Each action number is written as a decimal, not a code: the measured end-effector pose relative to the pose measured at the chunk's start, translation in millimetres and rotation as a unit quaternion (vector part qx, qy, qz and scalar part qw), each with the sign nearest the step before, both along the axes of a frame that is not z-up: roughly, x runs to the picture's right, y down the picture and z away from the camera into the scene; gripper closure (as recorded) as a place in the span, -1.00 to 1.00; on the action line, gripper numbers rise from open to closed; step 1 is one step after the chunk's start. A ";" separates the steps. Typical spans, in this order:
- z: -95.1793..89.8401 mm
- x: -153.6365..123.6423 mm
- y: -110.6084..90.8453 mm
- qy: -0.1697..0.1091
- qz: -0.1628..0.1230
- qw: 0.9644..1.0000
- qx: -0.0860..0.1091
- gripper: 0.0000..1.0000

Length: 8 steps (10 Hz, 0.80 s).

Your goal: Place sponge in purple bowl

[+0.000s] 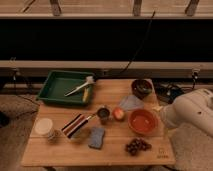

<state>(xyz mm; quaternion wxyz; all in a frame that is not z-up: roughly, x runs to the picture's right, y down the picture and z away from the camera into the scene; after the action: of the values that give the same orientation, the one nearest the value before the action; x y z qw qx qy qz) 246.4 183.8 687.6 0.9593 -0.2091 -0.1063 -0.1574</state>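
The sponge (97, 137), a small thick blue-grey block, lies on the wooden table (55, 152) near its front edge, left of centre. The purple bowl (142, 88), small, dark and deep, stands at the back right of the table. My white arm (189, 113) comes in from the right. My gripper (165, 118) is at its left end by the table's right edge, beside the orange bowl. It is far from the sponge and in front of the purple bowl.
A wide orange bowl (143, 121) sits at the right, with a pale grey-blue sheet (131, 103) behind it. A green tray (56, 86) with utensils is back left. A dark cup (103, 114), a round fruit (118, 114), grapes (137, 146), a striped packet (75, 125) and a white jar (44, 128) are scattered about.
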 end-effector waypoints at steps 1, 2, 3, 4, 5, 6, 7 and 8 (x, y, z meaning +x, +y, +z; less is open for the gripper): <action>-1.5 -16.8 6.9 -0.013 -0.015 1.000 0.016 -0.60; -2.9 -29.4 10.9 -0.023 -0.025 0.999 0.026 -0.60; -3.8 -51.6 15.3 -0.040 -0.045 0.997 0.044 -0.60; -4.7 -61.7 17.8 -0.049 -0.056 0.996 0.056 -0.60; -5.5 -73.4 21.8 -0.056 -0.074 0.993 0.071 -0.60; -4.2 -82.8 25.8 -0.062 -0.089 0.991 0.079 -0.60; 0.8 -93.8 31.9 -0.068 -0.105 0.989 0.084 -0.60; 8.0 -101.1 39.6 -0.074 -0.120 0.986 0.086 -0.60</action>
<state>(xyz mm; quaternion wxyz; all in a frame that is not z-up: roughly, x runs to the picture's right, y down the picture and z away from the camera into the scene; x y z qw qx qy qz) 145.3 223.4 695.6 0.9373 -0.1249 -0.1374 -0.2949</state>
